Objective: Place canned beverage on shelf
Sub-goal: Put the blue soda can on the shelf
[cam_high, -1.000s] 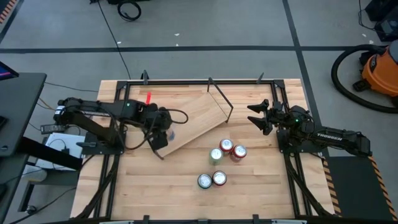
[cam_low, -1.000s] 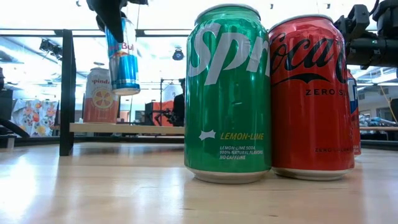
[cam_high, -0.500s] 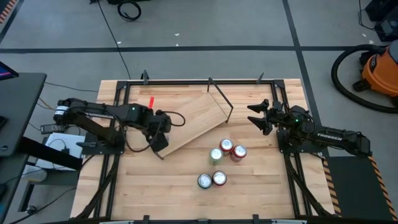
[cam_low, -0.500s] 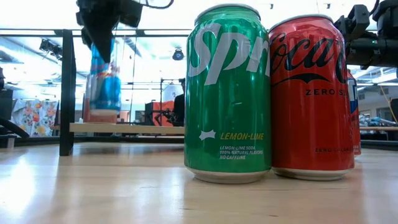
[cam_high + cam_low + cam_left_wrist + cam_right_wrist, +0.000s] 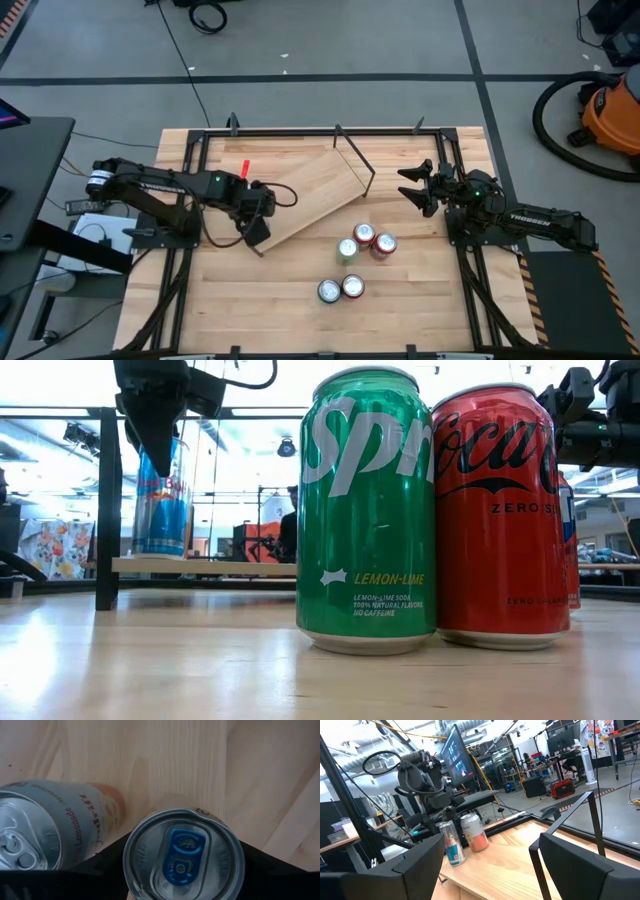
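Note:
The shelf (image 5: 310, 190) is a light wood plank lying slantwise across the table's far middle. My left gripper (image 5: 257, 204) is over its left end, shut on a blue and silver can (image 5: 160, 500), whose blue-tabbed top fills the left wrist view (image 5: 182, 855). An orange and white can (image 5: 45, 830) stands upright on the plank right beside it, hidden behind it in the low view. My right gripper (image 5: 412, 186) is open and empty over the table's right side. My left gripper pinches the blue can's upper wall just under the rim (image 5: 127, 856) between its two fingers (image 5: 100, 867), one on each side. The fingers come from above, pointing down. The can stands upright with its base at the plank's top (image 5: 160, 556).
A green can (image 5: 365, 510) and a red can (image 5: 500, 515) stand close to the low camera; several cans (image 5: 352, 262) are grouped at the table's middle right. Black rod brackets (image 5: 358, 160) rise at the plank's far end. A black frame (image 5: 330, 131) edges the table.
My left gripper has gone down and toward the table's left with the blue can. The can hung tilted and clear above the shelf; now it is upright with its base down at the plank, in front of the orange can.

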Available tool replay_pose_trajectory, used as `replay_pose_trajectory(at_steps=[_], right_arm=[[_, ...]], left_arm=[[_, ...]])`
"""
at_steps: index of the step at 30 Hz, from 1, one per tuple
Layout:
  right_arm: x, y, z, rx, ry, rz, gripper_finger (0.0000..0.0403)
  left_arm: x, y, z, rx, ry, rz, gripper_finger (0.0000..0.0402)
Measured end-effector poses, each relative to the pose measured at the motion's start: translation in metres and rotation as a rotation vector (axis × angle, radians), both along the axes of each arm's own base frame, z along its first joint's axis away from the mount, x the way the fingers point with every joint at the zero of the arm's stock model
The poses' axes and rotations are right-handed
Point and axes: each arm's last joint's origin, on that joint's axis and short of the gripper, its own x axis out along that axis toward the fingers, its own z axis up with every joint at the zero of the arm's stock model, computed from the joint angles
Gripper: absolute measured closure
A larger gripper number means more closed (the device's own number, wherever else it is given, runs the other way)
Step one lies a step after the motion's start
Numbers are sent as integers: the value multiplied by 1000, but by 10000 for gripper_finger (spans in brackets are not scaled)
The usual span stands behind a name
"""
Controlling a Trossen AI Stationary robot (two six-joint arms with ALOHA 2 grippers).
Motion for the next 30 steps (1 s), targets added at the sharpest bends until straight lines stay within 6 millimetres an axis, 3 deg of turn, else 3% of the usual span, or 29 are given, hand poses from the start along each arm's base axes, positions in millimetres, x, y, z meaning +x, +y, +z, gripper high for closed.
replay_pose_trajectory(at_steps=[16,30], right_arm=[[0,0,0,0,0,0,69],[0,0,0,0,0,0,69]], left_arm=[[1,-9,0,17,-16,-35,118],[2,-10,0,41,-33,-49,116]])
